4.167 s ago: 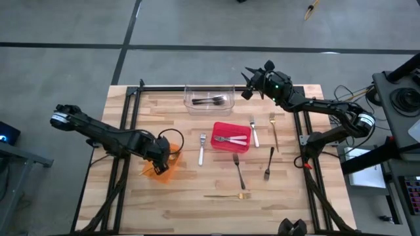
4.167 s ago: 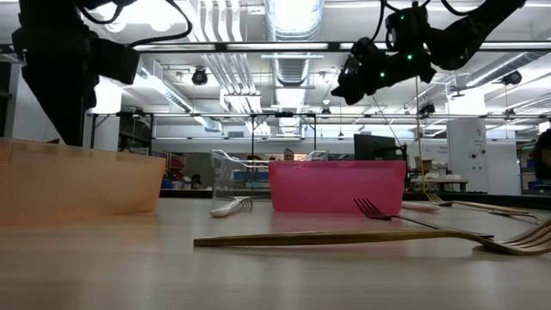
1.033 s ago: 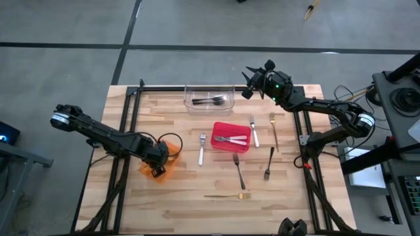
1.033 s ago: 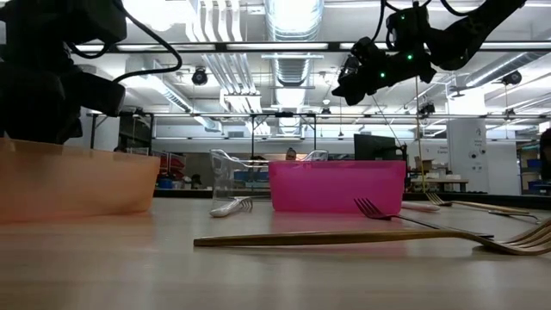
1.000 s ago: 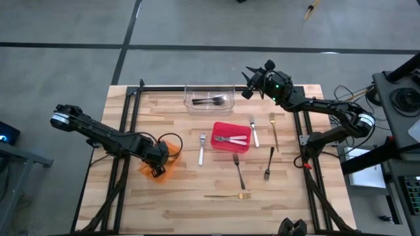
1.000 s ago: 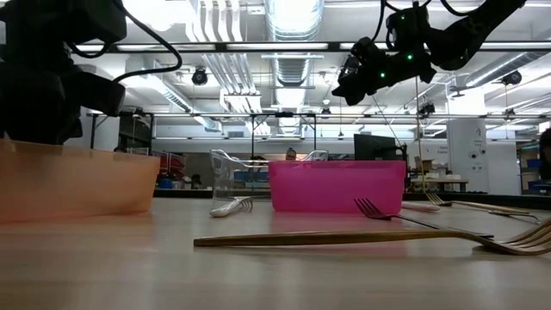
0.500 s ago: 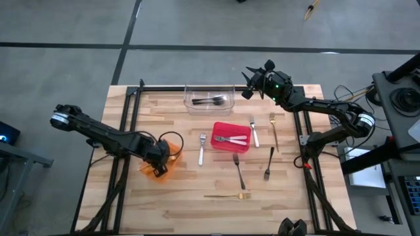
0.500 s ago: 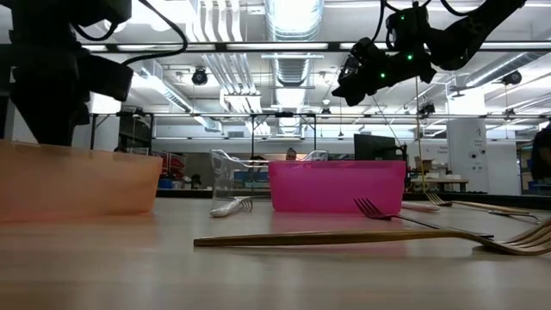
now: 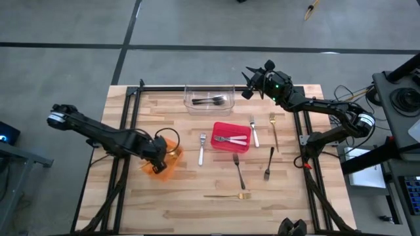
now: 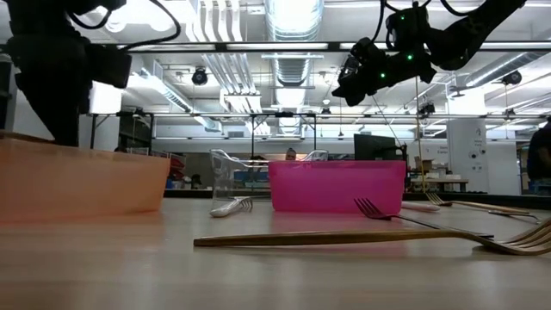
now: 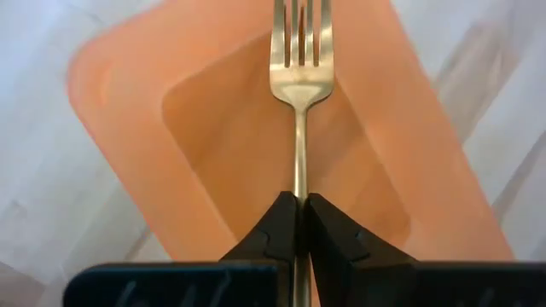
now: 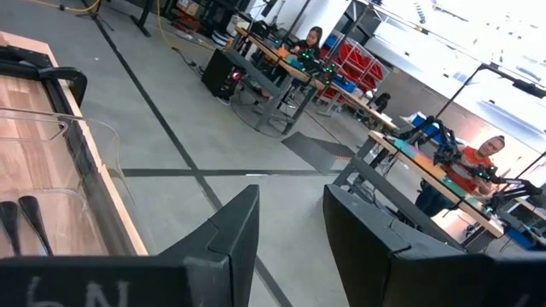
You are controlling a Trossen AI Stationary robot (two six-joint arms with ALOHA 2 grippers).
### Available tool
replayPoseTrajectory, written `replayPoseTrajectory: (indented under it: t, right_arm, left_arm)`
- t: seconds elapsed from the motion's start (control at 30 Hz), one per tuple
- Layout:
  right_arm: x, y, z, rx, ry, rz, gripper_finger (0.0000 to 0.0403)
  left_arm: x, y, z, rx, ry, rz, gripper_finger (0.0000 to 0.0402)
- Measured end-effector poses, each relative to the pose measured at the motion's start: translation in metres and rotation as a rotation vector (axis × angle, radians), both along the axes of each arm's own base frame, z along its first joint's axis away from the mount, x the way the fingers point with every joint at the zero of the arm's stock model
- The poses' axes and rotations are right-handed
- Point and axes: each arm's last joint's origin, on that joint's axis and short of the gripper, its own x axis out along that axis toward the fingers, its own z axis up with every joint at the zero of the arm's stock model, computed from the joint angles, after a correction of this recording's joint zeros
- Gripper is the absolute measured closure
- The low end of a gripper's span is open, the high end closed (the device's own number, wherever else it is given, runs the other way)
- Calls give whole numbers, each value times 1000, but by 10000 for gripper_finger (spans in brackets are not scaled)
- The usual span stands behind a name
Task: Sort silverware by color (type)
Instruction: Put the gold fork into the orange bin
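- The left gripper point(image 11: 298, 223) is clamped on a gold fork point(image 11: 299, 77), held over the orange bin point(image 9: 164, 162) near the table's point(image 9: 177, 203) left edge.
- The right gripper point(image 9: 247, 81) hangs above the far edge, fingers apart, empty.
- Other forks lie across the table's right half.

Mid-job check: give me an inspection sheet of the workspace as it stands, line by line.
Surface: wooden table, bare between items.
Job's things: gold fork held over orange bin; two silver pieces in red bin; dark pieces in clear bin; six forks loose on table.
Clutter: nothing seen.
Grippers: left gripper shut on gold fork; right gripper open, raised beside clear bin.
Cables: black cable looped at left gripper.
Surroundings: people at benches in right wrist view.
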Motion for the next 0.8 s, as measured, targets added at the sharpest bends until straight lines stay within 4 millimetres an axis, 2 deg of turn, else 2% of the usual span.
replayPoseTrajectory:
  t: [0.3,0.47,0.8]
  right_arm:
    - [0,0,0,0,0,0,280]
    - [0,0,0,0,-1,0,280]
    - [0,0,0,2,2,0,280]
  left_arm:
    - [-2,4,7,86,-85,64,400]
    - [6,4,6,132,-139,85,400]
    - [11,0,-2,144,-91,47,400]
